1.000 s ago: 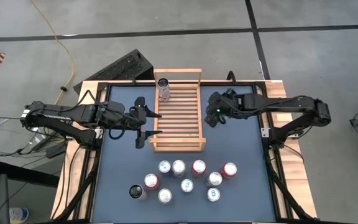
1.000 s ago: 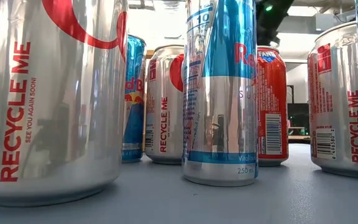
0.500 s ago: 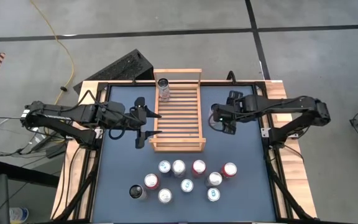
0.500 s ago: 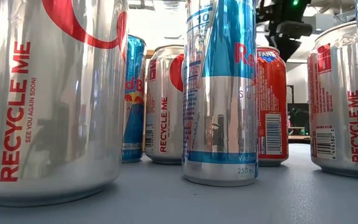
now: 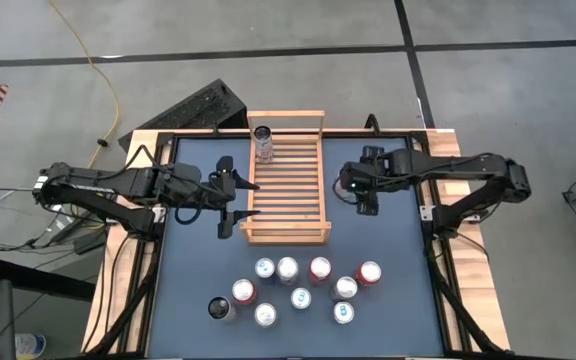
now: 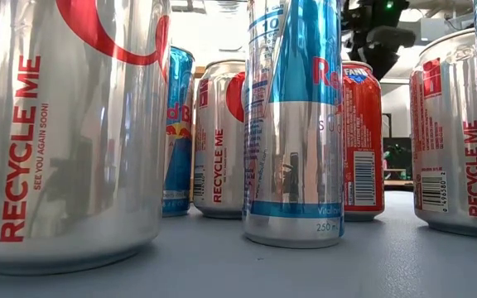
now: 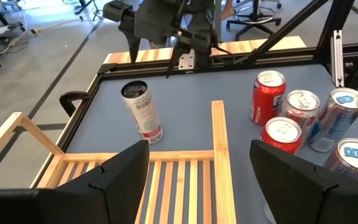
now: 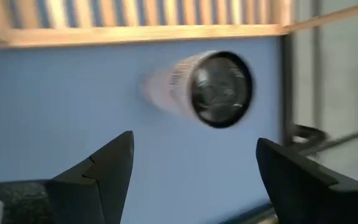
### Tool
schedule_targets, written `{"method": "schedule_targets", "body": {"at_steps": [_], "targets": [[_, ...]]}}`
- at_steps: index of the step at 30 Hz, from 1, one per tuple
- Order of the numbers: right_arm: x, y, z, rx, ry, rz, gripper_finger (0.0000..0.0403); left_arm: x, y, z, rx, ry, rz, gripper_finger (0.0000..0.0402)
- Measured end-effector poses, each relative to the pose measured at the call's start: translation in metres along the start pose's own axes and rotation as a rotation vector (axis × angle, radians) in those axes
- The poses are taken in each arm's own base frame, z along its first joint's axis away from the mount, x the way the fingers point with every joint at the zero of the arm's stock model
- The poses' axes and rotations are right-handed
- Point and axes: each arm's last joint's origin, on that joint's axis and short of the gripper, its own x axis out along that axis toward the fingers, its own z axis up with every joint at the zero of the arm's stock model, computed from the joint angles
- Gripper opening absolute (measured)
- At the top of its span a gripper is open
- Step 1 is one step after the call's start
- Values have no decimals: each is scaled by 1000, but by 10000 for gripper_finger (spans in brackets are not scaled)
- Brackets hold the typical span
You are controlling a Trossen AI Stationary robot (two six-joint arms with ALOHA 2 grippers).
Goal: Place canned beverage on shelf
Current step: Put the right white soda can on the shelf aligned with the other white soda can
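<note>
Since a second ago the right end effector (image 5: pixel 365 197) has swung away from the shelf (image 5: pixel 286 178) toward the nearer part of the worktop (image 5: pixel 388 300), empty, its fingers apart. The left end effector (image 5: pixel 230 195), also open, waits just left of the shelf. One can (image 5: pixel 263 142) stands on the shelf, far from both. The cluster of cans (image 5: pixel 303 283) lies near-side of the right end effector; I judge that the next pick is instead the lone can on the table beside the shelf, just below that end effector.

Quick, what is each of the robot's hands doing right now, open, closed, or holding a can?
Left hand: open, empty, at the shelf's left edge.
Right hand: open, empty, above the table right of the shelf.
</note>
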Motion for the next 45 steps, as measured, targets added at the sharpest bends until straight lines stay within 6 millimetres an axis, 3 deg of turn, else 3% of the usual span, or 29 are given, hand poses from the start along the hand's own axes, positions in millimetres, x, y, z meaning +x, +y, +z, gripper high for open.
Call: {"method": "schedule_targets", "body": {"at_steps": [4,11,14,20,25,45], "targets": [[3,-10,-7,55,-104,76,311,0,0,0,2,0,0,268],[4,-34,-51,306,-293,0,311,0,0,0,10,0,0,268],[3,-31,-63,389,-386,33,311,0,0,0,24,0,0,268],[25,-14,-76,426,-531,121,311,0,0,0,26,-3,0,268],[38,-11,-84,492,-525,98,311,0,0,1,17,-9,0,268],[61,-10,-65,353,-535,40,311,0,0,3,9,-35,2,268]]}}
